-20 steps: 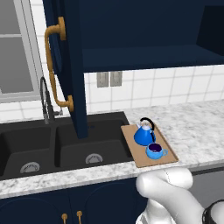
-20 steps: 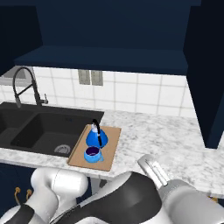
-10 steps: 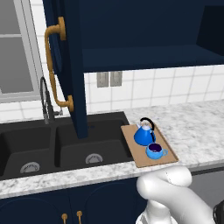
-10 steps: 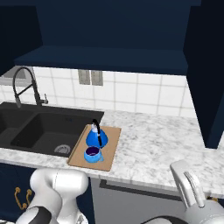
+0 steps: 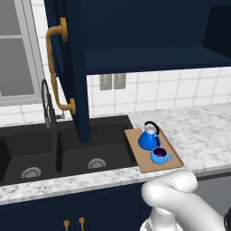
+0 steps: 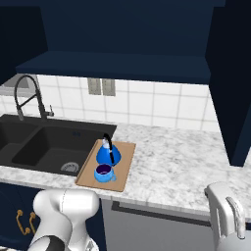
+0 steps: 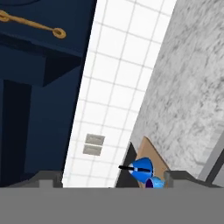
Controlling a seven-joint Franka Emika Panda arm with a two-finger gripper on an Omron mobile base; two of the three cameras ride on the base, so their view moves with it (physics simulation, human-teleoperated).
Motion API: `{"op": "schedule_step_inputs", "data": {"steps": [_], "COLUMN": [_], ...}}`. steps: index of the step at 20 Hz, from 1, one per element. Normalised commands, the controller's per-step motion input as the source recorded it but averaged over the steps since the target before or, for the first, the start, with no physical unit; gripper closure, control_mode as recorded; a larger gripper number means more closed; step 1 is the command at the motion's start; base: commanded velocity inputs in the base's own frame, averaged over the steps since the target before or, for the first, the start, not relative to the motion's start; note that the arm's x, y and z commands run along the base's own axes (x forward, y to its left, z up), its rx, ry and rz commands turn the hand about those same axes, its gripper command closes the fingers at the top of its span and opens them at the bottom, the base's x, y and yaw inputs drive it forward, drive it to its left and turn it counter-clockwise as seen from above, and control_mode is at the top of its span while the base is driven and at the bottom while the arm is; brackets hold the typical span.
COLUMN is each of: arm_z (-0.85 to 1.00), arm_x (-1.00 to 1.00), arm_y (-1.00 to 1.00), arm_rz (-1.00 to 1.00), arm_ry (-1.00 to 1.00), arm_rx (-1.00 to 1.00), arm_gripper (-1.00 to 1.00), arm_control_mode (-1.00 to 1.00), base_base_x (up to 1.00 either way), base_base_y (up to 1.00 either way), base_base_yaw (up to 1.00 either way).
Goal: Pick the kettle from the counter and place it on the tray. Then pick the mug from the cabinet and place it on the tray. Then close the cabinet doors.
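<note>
Left base view: kettle (image 5: 148,137) and mug (image 5: 159,156) are both sitting on the tray (image 5: 137,149) by the sink (image 5: 58,151); left cabinet door (image 5: 72,67) is hanging open over it.
Right base view: right door (image 6: 235,83) is standing open too.
Hand view: claw (image 7: 105,176) is sitting apart, empty, clear of the surface (image 7: 192,83); probably freed for the doors.

The tool (image 7: 105,177) faces bare tiled wall (image 7: 118,87) and bare table (image 7: 192,74) beyond its tips. Well away from its tips, the tray (image 7: 155,159) is occupied by the kettle (image 7: 142,168) and the mug (image 7: 155,183). An open cabinet door (image 5: 74,72) projects over the sink (image 5: 63,151), obstructing passage there.
</note>
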Motion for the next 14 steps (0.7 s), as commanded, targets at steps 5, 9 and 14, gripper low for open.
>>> {"op": "schedule_step_inputs", "data": {"steps": [5, 9, 14], "arm_z": [-0.02, -0.14, -0.03], "arm_x": [0.15, 0.21, 0.3], "arm_y": [-0.08, -0.18, -0.39], "arm_rz": [-0.04, -0.05, -0.08], "arm_ry": [0.0, -0.01, -0.03], "arm_rx": [0.09, 0.05, 0.09], "arm_gripper": [1.0, 1.0, 1.0], "arm_control_mode": [-1.0, -1.0, -1.0], "base_base_x": [0.0, 0.0, 0.0], "base_base_y": [0.0, 0.0, 0.0], "base_base_yaw": [0.0, 0.0, 0.0]}}
